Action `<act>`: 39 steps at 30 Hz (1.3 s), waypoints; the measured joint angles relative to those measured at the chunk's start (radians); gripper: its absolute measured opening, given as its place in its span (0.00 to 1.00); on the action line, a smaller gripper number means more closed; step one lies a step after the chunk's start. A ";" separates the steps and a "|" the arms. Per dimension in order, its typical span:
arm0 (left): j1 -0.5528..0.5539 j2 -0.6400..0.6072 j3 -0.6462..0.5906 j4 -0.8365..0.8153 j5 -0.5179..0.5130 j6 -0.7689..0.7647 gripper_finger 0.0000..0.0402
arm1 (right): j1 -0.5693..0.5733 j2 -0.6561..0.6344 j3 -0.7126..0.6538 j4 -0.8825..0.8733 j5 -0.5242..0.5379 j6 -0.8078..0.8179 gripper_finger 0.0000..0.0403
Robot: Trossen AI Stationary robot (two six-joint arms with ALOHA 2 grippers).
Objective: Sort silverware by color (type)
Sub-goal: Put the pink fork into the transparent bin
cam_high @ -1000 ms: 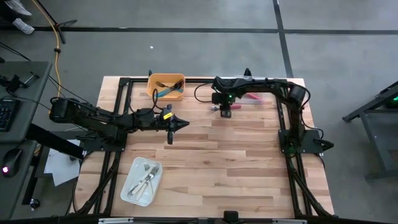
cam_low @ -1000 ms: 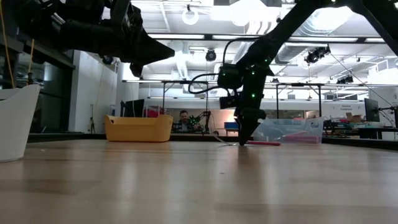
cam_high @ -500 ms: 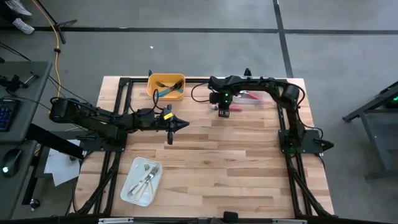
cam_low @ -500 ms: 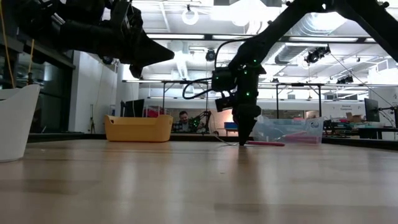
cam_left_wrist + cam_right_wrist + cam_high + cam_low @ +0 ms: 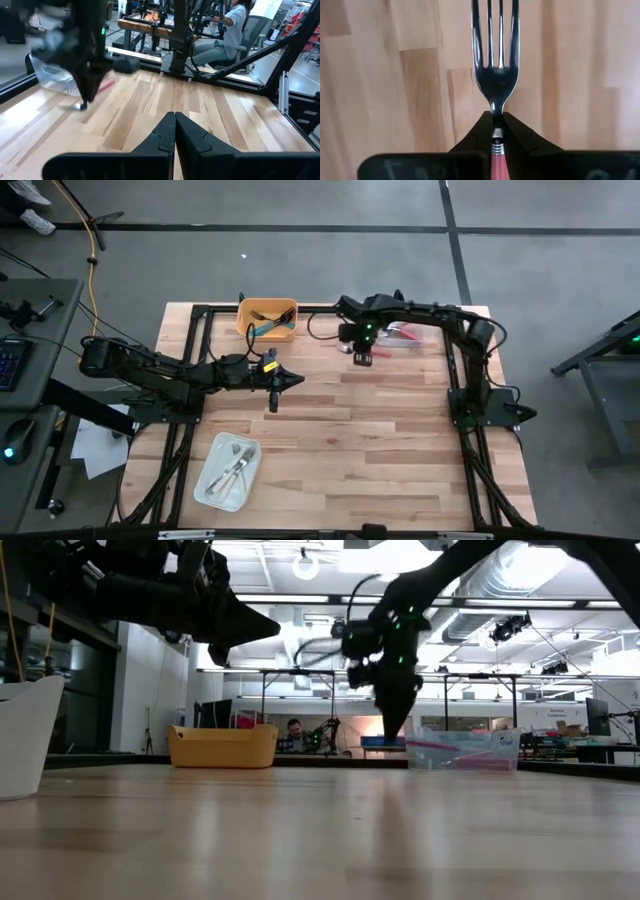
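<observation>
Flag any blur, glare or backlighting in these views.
Left wrist view: the right arm is smeared by motion blur. Low view: bright ceiling lights backlight both arms into silhouettes, with glare on the table. Right wrist view: the fork is sharp, the wood behind soft. High view: even light.

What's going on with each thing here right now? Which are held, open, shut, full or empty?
Right gripper: shut on the red-handled fork, lifted off the table.
Red-handled fork: held at its neck, tines pointing left.
Left gripper: shut, holding nothing, above the table.
Yellow bin: holds teal-handled forks.
White tray: holds white-handled forks.
Clear bin: holds red-handled forks.
</observation>
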 joint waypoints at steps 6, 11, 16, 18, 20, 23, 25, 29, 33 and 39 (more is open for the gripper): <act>0.000 0.000 0.000 0.000 0.000 0.000 0.00 | -0.057 -0.138 0.000 -0.052 0.066 -0.003 0.03; 0.000 0.000 0.000 0.002 0.000 0.000 0.00 | -0.169 -0.229 0.000 -0.074 0.130 -0.050 0.03; 0.000 -0.003 0.000 -0.002 0.000 0.026 0.00 | -0.295 -0.227 -0.009 -0.031 0.134 -0.130 0.03; 0.000 -0.017 0.000 -0.010 0.000 0.035 0.00 | -0.334 -0.218 -0.041 -0.011 0.123 -0.141 0.03; 0.000 -0.035 0.000 -0.024 0.000 0.036 0.00 | -0.363 -0.215 -0.085 0.009 0.118 -0.142 0.03; 0.000 -0.075 -0.003 -0.045 0.000 0.066 0.00 | -0.392 -0.215 -0.143 0.038 0.115 -0.143 0.03; 0.000 -0.105 -0.003 -0.070 0.000 0.084 0.00 | -0.402 -0.215 -0.177 0.052 0.114 -0.143 0.03; 0.000 -0.174 -0.003 -0.124 0.000 0.096 0.00 | -0.414 -0.215 -0.226 0.094 0.111 -0.134 0.03; 0.000 -0.259 -0.003 -0.198 -0.009 0.115 0.00 | -0.414 -0.217 -0.234 0.117 0.128 -0.098 0.14; 0.000 -0.393 -0.003 -0.325 -0.013 0.175 0.00 | -0.397 -0.243 -0.170 0.101 0.161 -0.065 0.33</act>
